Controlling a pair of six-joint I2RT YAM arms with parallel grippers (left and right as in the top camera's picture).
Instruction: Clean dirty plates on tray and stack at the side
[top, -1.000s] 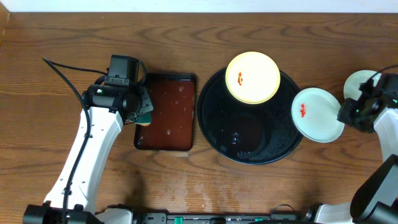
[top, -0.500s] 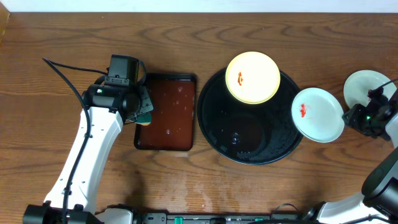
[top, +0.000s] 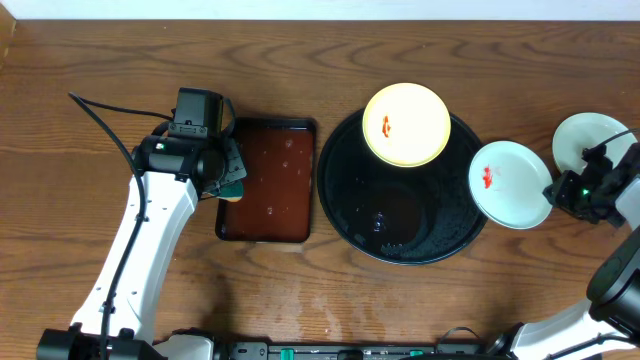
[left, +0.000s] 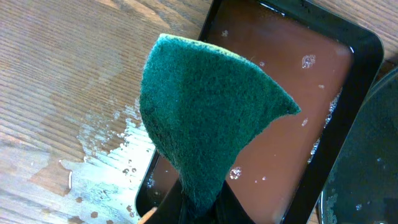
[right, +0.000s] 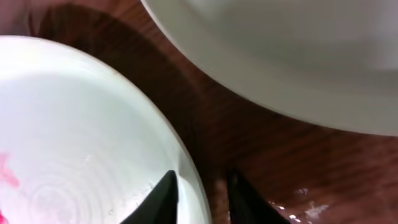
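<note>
View from above of a brown wood-grain worktop (top: 450, 50) with 2 white robot arms reaching in from its near edge. Right of the middle sat a large round glossy black tray (top: 400, 225), its floor speckled with water drops. A pale yellow plate (top: 406, 124) lay on the tray's far rim, a small red-orange smear (top: 386, 126) left of its centre. A mint-white plate (top: 508, 185) with its own red smear lay with only its left edge over the tray's right rim, the rest of it out over the wood. A second mint-white plate (top: 588, 138) lay flat on bare wood near the worktop's right edge, just beside the first but not touching it. The right tool (top: 556, 190) was at the right rim of the smeared plate; its wrist camera showed the 2 dark fingers (right: 163, 196) slightly spread, 1 over the plate's inner surface and 1 outside over the wood, with the rim between them and a strip of wood visible beside the outer finger. Left of the black tray sat a smaller brown tray (top: 270, 122), rectangular with a dark rim and wet inside. The left tool (left: 199, 210) hung over that tray's left edge, pressed together on the lower corner of a dark green sponge (left: 205, 112), which stood up in front of the wrist camera. A shiny puddle (left: 102, 165) lay on the wood just left of the brown tray.
</note>
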